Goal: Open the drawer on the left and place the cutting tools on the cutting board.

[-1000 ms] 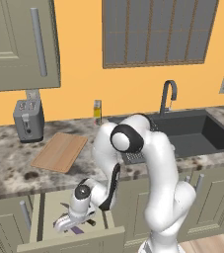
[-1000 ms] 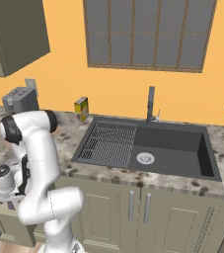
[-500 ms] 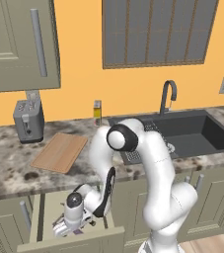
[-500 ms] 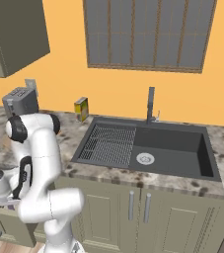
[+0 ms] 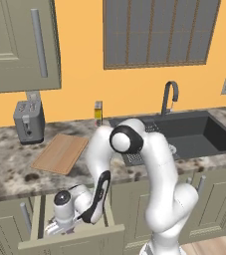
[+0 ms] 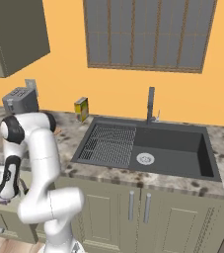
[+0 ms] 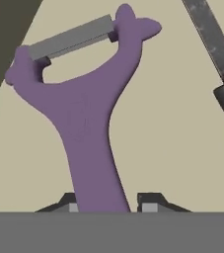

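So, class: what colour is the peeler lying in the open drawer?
Purple, with a grey blade; the peeler shows best in the hand view.

The peeler point(image 7: 91, 123) looks like smooth matt purple plastic, with a dull grey metal blade across its fork. Beside it, the knife point(image 7: 213, 44) has a mottled grey metal blade and a dark matt handle. Both lie on the drawer point(image 7: 172, 128) floor, a flat, pale beige, unglossed surface. The cutting board point(image 5: 60, 153) near the counter's back left is plain light-brown wood with a matt finish. The counter point(image 5: 7, 167) itself is speckled stone, grey and brown, faintly polished. The toaster point(image 5: 29, 120) looks like brushed grey metal. The sink point(image 6: 175, 153) is dark and matt.
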You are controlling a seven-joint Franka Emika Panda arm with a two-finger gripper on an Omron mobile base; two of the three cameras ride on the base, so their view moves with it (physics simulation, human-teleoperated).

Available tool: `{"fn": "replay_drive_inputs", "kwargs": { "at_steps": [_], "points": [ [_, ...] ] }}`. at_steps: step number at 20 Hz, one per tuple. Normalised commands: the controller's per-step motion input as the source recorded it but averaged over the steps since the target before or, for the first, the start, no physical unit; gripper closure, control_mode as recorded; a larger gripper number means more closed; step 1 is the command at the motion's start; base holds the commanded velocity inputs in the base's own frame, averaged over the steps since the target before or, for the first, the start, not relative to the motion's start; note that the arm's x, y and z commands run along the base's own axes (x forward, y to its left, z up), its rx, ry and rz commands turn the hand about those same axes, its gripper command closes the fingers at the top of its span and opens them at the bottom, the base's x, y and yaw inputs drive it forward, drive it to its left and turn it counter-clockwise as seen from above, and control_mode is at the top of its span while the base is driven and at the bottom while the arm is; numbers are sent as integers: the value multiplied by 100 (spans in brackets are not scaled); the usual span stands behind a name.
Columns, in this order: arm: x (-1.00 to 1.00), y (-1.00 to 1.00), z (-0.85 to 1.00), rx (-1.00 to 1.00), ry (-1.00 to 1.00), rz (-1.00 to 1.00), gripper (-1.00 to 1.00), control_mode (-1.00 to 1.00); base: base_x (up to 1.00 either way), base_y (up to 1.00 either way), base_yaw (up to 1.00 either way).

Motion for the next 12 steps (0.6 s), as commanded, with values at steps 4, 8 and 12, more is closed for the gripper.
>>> {"fn": "replay_drive_inputs", "kwargs": {
  "at_steps": [4, 8, 12],
  "points": [
    [-32, 31, 90, 0, -12, -1, 100, -100, 0, 0, 0],
    [-45, 25, 100, 0, -19, 0, 100, -100, 0, 0, 0],
    [-94, 8, 100, 0, -23, 0, 100, -100, 0, 0, 0]
  ]
}}
